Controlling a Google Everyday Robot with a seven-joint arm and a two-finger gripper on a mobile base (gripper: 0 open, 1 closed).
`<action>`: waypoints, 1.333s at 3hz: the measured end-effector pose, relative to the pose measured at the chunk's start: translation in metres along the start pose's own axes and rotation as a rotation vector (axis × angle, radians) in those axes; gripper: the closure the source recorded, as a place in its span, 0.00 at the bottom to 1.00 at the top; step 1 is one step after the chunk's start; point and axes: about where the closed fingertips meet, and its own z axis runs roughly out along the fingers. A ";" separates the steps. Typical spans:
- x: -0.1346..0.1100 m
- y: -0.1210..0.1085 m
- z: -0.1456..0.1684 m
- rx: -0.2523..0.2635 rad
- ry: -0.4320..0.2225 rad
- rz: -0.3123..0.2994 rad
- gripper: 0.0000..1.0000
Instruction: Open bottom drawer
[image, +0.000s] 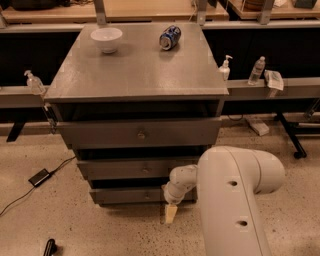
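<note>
Hanging gripper (171, 214) before bottom drawer (125, 195), arm (235, 200) alongside

Speckled beige floor (100, 232); grey cabinet (135, 75) centre; wooden desk (145, 9) behind; grey rails flanking; power brick (39, 177) on floor, left.

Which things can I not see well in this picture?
Camera view:
Bottom drawer: right end hidden behind the arm.
Gripper, low in front of that drawer: whether it touches the drawer cannot be told.
Arm: cut off by the bottom edge.
</note>
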 end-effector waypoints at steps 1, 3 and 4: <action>0.002 -0.009 0.018 0.026 0.037 -0.012 0.00; 0.001 -0.029 0.043 0.119 0.070 -0.033 0.00; 0.002 -0.040 0.050 0.164 0.065 -0.035 0.00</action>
